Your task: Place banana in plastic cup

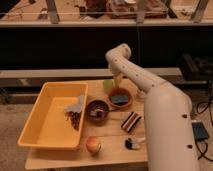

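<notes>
My gripper [118, 76] is at the far middle of the table, at the end of the white arm that reaches in from the lower right. A slim pale-yellow finger of it points down. The small pale yellow-green plastic cup [107, 86] stands on the table just left of and below the finger, next to the terracotta-orange bowl [129, 95]. The finger's tip is near the cup's rim; I cannot tell whether it is inside. The arm hides most of the gripper.
A large yellow tray [45, 131] fills the left of the wooden table [112, 152], with a brush and dark grapes inside. A dark bowl [97, 110], a striped block [131, 121], a red-yellow apple [93, 145] and a small brush [133, 143] lie toward the front.
</notes>
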